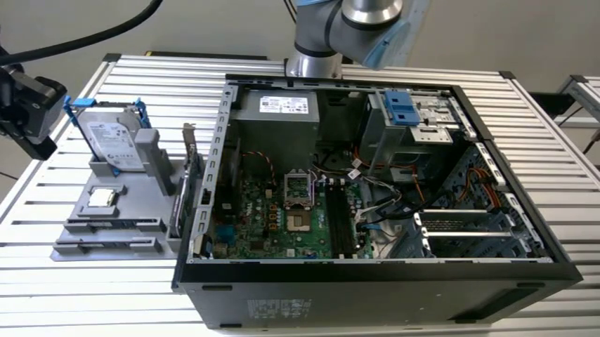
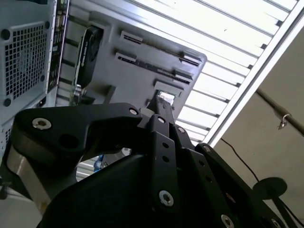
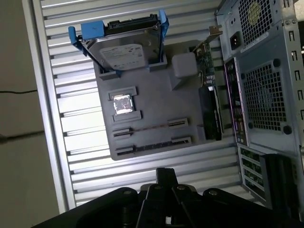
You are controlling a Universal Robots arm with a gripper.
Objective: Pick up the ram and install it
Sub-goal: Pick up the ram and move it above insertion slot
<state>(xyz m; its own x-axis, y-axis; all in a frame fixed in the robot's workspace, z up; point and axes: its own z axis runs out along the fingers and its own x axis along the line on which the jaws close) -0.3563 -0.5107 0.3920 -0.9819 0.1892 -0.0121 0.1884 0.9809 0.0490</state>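
Observation:
The ram shows edge-on as a thin strip in a long slot of the grey holder; a darker strip lies in the slot beside it. My gripper hangs above the slatted table just off the holder's slotted edge. Its fingertips are shut together with nothing between them. In the second wrist view the gripper points at the holder. In the exterior view the gripper hangs at the far left, beside the holder. The motherboard's black memory slots lie inside the open case.
A silver hard drive with blue rails and a small square processor chip sit on the holder. An expansion card stands between the holder and the open computer case. The arm's base rises behind the case.

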